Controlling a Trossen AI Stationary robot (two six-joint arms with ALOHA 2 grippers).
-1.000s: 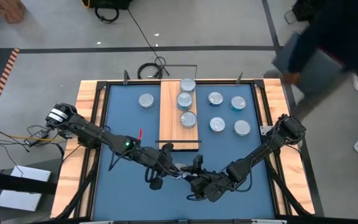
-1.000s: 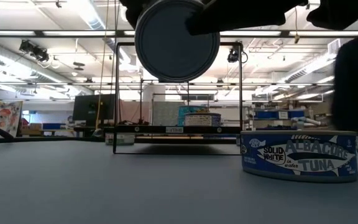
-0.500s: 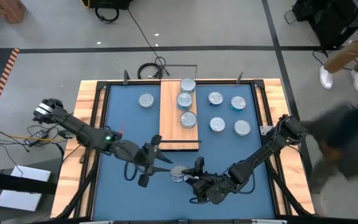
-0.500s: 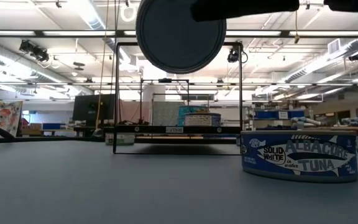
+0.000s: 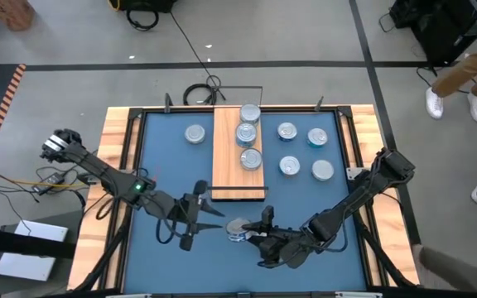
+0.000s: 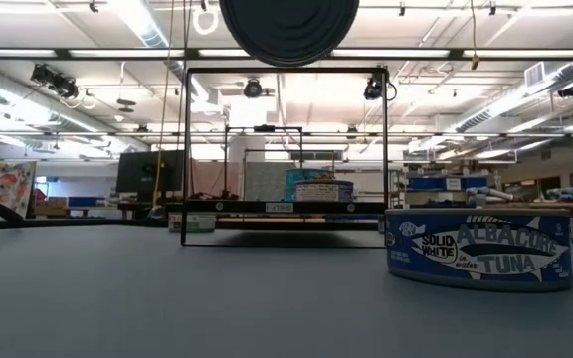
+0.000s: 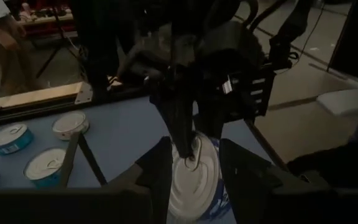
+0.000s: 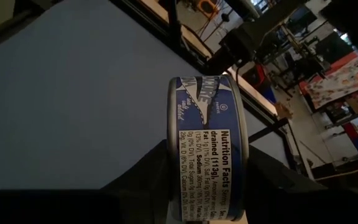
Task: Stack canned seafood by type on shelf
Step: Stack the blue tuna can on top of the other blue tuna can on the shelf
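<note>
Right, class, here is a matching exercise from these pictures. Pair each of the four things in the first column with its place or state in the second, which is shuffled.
Column one:
1. left gripper
2. right gripper
3. shelf
4. Albacore tuna tin

Column two:
A. stands on the blue table
B. shut on the raised tin
C. bears a row of tins
D. open, clear of the raised tin

Pairs: 1-D, 2-B, 3-C, 4-A

Three tins (image 5: 249,135) sit in a row on the shelf (image 5: 238,171); four more (image 5: 301,150) lie right of it, one (image 5: 194,133) left.
</note>
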